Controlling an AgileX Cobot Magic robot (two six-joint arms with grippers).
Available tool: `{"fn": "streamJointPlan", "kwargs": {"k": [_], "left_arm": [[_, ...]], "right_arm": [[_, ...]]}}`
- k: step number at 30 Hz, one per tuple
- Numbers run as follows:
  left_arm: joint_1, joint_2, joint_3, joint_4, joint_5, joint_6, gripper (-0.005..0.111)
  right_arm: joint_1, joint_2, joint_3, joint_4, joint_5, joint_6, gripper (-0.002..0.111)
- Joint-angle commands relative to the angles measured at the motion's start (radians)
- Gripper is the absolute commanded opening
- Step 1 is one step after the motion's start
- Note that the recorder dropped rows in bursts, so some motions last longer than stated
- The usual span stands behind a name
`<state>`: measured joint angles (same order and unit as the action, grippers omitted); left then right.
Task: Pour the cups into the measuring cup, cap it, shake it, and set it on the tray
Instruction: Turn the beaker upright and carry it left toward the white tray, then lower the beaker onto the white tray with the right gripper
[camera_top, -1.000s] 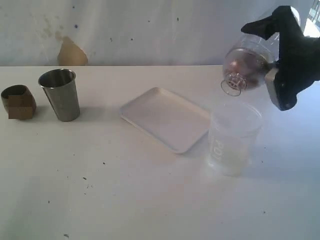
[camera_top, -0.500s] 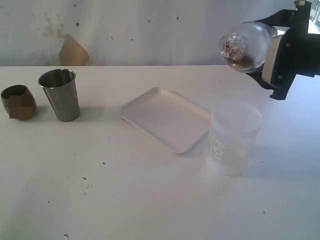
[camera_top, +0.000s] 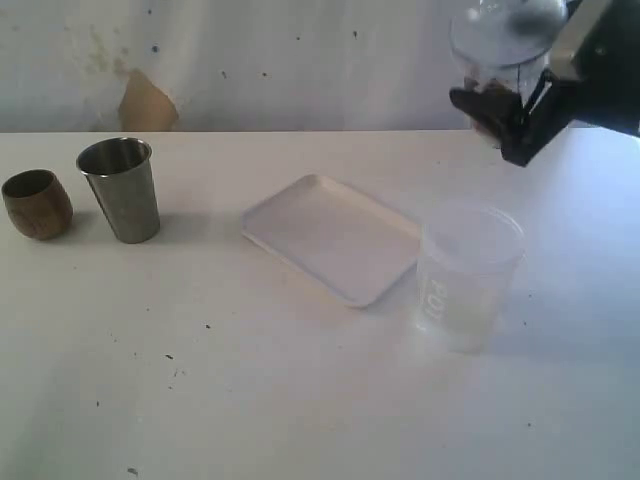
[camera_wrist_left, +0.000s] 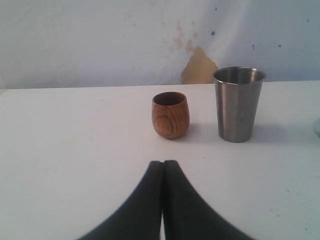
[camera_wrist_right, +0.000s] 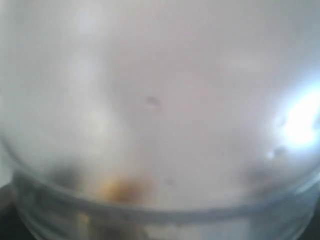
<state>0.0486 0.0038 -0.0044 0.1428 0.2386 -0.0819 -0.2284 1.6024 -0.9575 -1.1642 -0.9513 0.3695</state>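
Observation:
High at the right, my right gripper is shut on the clear measuring cup, which holds something brownish and hangs in the air above the table. That cup's blurred wall fills the right wrist view and hides the fingers. The white tray lies flat in the middle. At the far left stand the steel tumbler and the wooden cup, both upright. My left gripper is shut and holds nothing, well above the table short of the wooden cup and the tumbler.
A wider frosted plastic tub with lettering stands by the tray's right corner, below the held cup. A pale wall with a brown patch closes off the back of the table.
My right gripper has swung the measuring cup upward, turning it from lying tilted over the tub to a higher, more upright pose. The left gripper has not moved.

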Motion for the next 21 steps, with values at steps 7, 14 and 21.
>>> {"fn": "streamJointPlan", "kwargs": {"k": [7, 14, 21], "left_arm": [[-0.002, -0.004, 0.004, -0.007, -0.001, -0.003, 0.0], [-0.002, -0.004, 0.004, -0.007, -0.001, -0.003, 0.0], [-0.002, -0.004, 0.004, -0.007, -0.001, -0.003, 0.0]], "right_arm": [[0.073, -0.005, -0.054, 0.252, 0.006, 0.802, 0.0], [0.304, 0.054, -0.17, 0.133, 0.275, 0.802, 0.0], [0.47, 0.29, -0.295, 0.14, 0.371, 0.699, 0.0]]}}
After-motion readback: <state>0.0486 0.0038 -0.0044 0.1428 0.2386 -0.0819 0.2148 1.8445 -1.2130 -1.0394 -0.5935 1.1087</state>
